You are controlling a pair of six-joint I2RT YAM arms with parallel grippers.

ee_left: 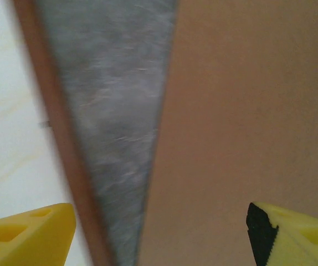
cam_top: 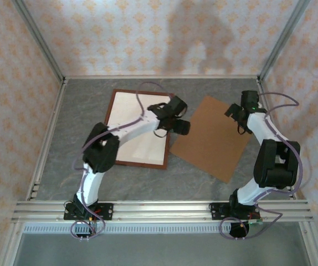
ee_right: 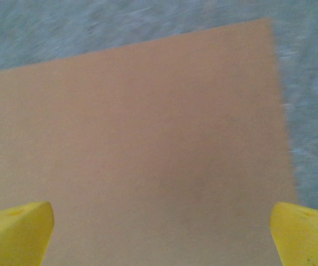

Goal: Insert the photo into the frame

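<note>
Reddish-brown frame [cam_top: 142, 164], cardboard board [cam_top: 211, 138] — just beside

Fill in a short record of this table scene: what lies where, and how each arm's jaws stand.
frame: reddish-brown wood, flat on the table, pale cream inside
board: plain brown card, lying askew to the right of the frame
gap: narrowing wedge of grey table between frame edge and board
left jaws: open, above that gap
right jaws: open, above the board near one corner
</note>
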